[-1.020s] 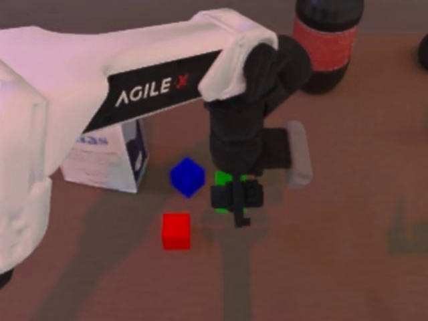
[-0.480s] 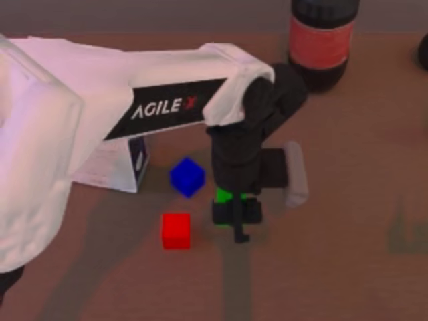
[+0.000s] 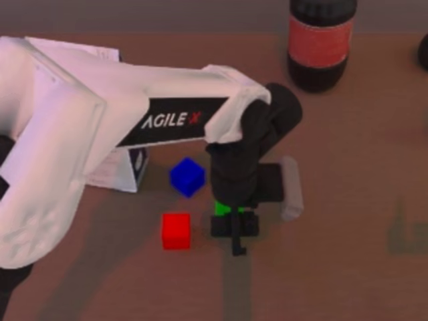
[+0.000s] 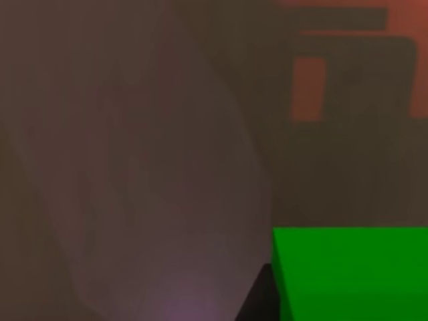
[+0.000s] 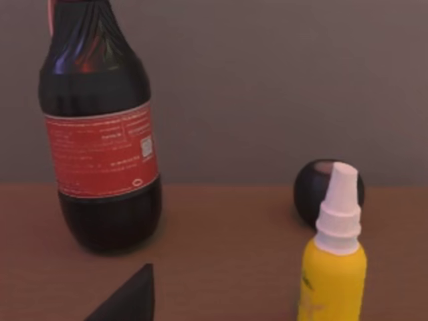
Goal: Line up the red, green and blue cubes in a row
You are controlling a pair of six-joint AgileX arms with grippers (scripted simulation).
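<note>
1. Our left gripper [image 3: 234,225] is gripping the green cube [image 3: 223,208], right of the red cube [image 3: 176,231].
2. We are advising level alignment with the red cube and blue cube [image 3: 187,176] before release.

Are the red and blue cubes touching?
Apart. The top view shows bare table between the red cube and the blue cube.
</note>
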